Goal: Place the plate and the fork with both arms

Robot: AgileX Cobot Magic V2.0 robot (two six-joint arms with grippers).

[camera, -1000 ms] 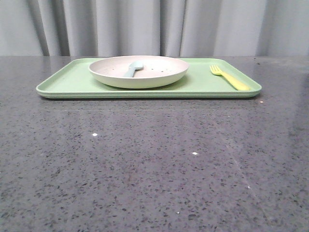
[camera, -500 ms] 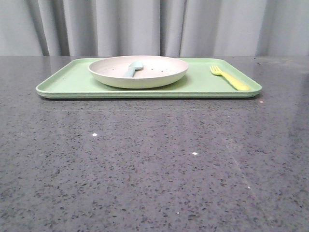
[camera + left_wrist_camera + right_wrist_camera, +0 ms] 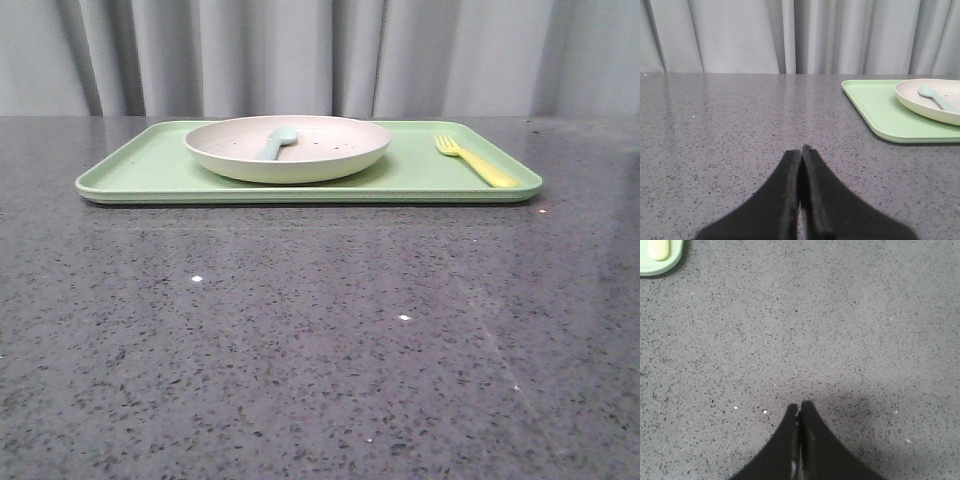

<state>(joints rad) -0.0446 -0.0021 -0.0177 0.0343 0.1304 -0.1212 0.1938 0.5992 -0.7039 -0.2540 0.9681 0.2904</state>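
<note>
— When the front view is read first, what lies on the table (image 3: 320, 340)?

— One light-green tray (image 3: 150, 170) at the far side of the speckled grey top, before a grey curtain (image 3: 300, 55). The plate (image 3: 288, 148) sits on the tray, left of its middle, and a pale blue spoon (image 3: 277, 142) rests inside the plate. The fork (image 3: 476, 160) lies on the tray's right end, tines pointing away from the robot, well apart from the plate. Neither arm shows in this view.

— And the left wrist view?

— The left gripper (image 3: 801, 150) has its black fingers pressed together with nothing between them (only a thin seam shows). It hangs over bare table, well apart from the tray corner, the plate's edge and the spoon beyond it.

— The right wrist view?

— The right gripper (image 3: 799, 406) is likewise closed on nothing, pointing down at the grey top. A tray corner with the yellow handle end of the fork shows at the frame's edge, well apart from the fingers.
</note>
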